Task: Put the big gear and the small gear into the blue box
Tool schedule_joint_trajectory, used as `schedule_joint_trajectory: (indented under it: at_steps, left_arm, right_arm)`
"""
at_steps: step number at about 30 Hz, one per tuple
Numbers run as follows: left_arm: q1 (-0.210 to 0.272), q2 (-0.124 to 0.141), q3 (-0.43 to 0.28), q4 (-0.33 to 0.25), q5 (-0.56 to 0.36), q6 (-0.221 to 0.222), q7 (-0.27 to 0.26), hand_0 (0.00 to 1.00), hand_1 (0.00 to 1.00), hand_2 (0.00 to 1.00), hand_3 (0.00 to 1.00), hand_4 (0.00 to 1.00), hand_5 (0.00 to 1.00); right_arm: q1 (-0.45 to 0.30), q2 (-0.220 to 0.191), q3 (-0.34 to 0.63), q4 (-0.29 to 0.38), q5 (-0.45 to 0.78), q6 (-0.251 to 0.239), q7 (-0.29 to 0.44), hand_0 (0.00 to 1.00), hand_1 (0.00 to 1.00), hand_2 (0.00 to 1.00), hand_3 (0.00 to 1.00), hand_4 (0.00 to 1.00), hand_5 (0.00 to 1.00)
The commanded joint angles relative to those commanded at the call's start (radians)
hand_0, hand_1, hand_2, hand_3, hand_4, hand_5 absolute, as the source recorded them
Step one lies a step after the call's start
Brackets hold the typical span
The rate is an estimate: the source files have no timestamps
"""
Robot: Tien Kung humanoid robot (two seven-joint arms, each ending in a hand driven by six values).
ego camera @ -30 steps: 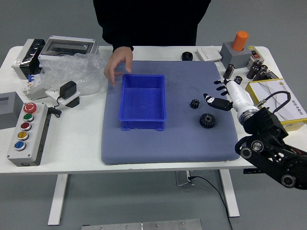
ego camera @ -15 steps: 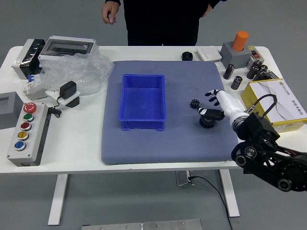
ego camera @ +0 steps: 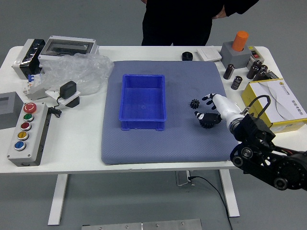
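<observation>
My right hand (ego camera: 205,106) reaches in from the right, fingers spread, holding nothing. Its thumb lies over the upper part of the big black gear (ego camera: 207,125), which rests on the blue-grey mat and is partly covered; contact cannot be told. The small black gear (ego camera: 194,103) sits on the mat just left of the upper fingertips. The blue box (ego camera: 142,125) stands on the mat to the left of both gears, with nothing inside it. My left hand is out of view.
A yellow-edged box (ego camera: 280,103) lies beside the right forearm. Black cylinders and a grey block with an orange knob (ego camera: 240,40) stand at the back right. Plastic wrapping (ego camera: 79,72) and a button panel (ego camera: 29,134) are left. A person stands beyond the table, hands off it.
My right hand has moved left and down, over the big gear. The person's hand has withdrawn from above the table near the blue box, and the person has shifted right.
</observation>
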Motion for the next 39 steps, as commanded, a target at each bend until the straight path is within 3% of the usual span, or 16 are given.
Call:
schedule_joint_trajectory:
  at_steps: [39]
  left_arm:
    - [-0.002,-0.002,-0.003,0.000,0.002,-0.001,0.000,0.757,0.739,0.765,0.811,0.591,0.135]
  right_arm:
    - [0.011,0.000,-0.081,-0.039,0.034,0.042,-0.021,0.736,0.680,0.780,0.787,0.713,0.335]
